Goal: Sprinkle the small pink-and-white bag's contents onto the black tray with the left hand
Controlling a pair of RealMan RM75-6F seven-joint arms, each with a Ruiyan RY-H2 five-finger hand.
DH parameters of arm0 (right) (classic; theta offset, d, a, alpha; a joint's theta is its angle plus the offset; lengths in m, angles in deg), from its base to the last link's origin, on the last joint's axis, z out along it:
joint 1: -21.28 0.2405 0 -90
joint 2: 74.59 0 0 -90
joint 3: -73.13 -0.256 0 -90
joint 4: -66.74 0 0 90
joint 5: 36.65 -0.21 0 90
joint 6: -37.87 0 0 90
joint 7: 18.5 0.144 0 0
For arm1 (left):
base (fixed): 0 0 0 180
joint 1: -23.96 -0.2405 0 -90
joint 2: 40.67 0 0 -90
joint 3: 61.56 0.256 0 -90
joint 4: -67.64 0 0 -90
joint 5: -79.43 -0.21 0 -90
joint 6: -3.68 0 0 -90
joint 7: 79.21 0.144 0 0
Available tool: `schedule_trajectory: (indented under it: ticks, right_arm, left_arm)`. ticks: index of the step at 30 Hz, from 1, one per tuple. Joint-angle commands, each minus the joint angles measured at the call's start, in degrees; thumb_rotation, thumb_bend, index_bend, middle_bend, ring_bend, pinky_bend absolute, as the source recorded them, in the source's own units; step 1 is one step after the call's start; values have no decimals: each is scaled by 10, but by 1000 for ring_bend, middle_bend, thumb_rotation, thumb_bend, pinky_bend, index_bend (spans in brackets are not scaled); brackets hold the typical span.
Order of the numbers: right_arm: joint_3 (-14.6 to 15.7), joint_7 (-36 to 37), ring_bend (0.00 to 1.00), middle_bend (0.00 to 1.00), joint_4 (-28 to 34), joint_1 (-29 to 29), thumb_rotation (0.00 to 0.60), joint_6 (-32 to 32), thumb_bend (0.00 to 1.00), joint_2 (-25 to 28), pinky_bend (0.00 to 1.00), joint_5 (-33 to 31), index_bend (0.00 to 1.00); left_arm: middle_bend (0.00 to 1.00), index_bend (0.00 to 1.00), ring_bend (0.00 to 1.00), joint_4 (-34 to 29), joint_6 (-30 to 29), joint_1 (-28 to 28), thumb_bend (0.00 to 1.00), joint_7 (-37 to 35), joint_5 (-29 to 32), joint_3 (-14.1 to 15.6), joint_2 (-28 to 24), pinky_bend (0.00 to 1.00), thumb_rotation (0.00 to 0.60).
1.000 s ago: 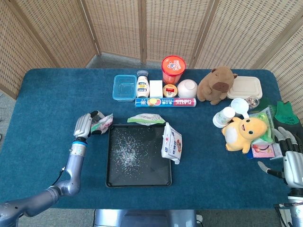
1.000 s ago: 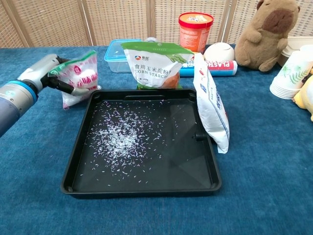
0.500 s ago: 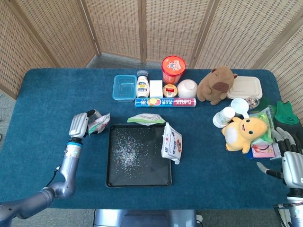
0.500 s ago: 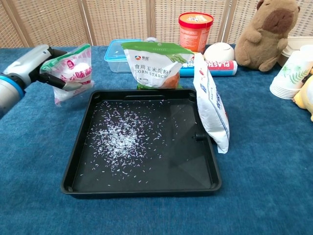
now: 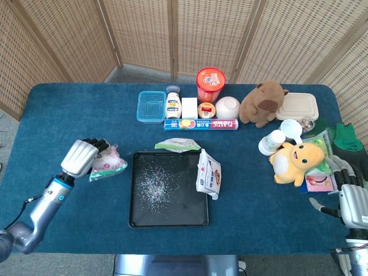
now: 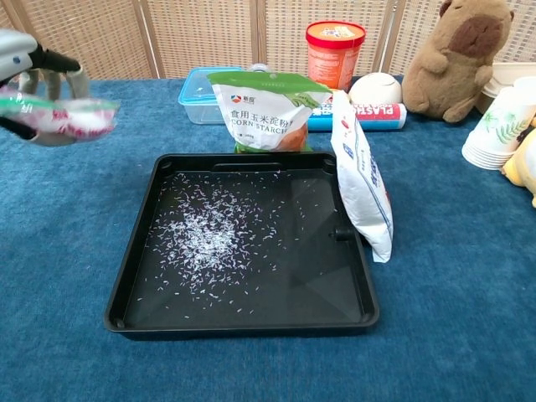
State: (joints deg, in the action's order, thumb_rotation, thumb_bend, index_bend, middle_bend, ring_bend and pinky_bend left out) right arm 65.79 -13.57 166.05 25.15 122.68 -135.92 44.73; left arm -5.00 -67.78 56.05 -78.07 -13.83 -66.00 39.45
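holding the small pink-and-white bag in its curled fingers, the left hand sits off the left side of the black tray, above the blue table. in the chest view the bag is up in the air at the far left, lying roughly flat and blurred, with the hand just above it at the frame's edge. the bag is beside the tray, not over it. white and pinkish grains lie scattered across the tray's floor, thickest left of centre. a green-topped corn starch bag stands against the tray's far edge, and a white pouch leans on its right rim. the right hand shows at the lower right corner of the head view, holding nothing, fingers stretched and slightly apart, close to a yellow plush toy.
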Motion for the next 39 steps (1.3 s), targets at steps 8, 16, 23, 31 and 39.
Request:
schedule_trajectory:
  ticks: [8, 16, 23, 31, 39]
  right_arm:
    - [0, 1, 11, 0, -1, 0, 600, 1, 88, 0, 0, 1, 54]
    - [0, 5, 11, 0, -1, -1, 600, 4, 88, 2, 0, 2, 54]
    - [-2, 20, 11, 0, -2, -3, 600, 9, 89, 7, 0, 3, 55]
    - [-2, 28, 11, 0, -2, -4, 600, 10, 88, 10, 0, 5, 54]
    - [-2, 29, 11, 0, -2, -4, 600, 10, 88, 11, 0, 4, 54]
  left_arm:
    - [571, 710, 551, -62, 48, 33, 355, 218, -78, 48, -61, 658, 600]
    - [571, 710, 551, -68, 86, 79, 355, 360, -122, 33, -54, 658, 600]
    - [574, 714, 551, -84, 127, 120, 353, 467, -163, 25, -59, 658, 600]
    - [576, 719, 551, -93, 156, 145, 353, 530, -185, 19, -47, 659, 600]
    - [584, 743, 551, -104, 184, 158, 357, 583, -193, 18, -56, 658, 600]
